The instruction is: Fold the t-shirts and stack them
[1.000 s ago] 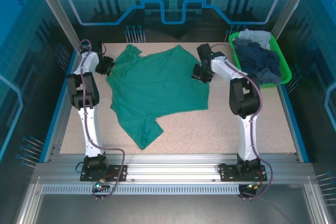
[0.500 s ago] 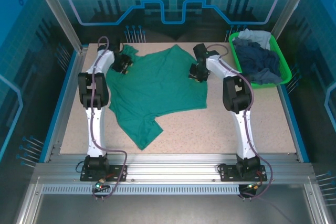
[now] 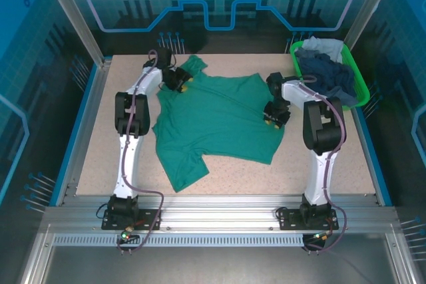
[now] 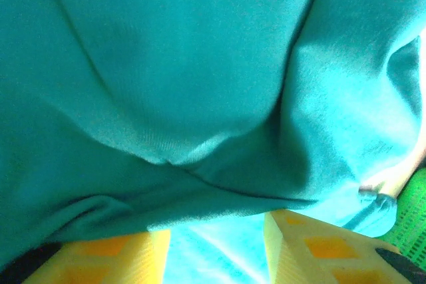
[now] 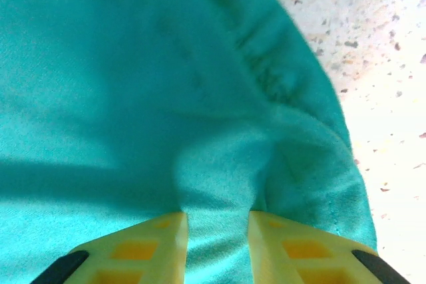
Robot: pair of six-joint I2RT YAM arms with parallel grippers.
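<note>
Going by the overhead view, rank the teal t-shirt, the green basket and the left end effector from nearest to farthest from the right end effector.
From the right end effector:
1. teal t-shirt, under the open fingers near its right edge.
2. green basket, to the back right.
3. left end effector, across the shirt, back left.

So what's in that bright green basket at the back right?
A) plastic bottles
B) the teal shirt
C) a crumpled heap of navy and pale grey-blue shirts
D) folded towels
C: navy and pale grey-blue shirts lie bunched inside the green basket, while the teal shirt lies spread on the table.
</note>
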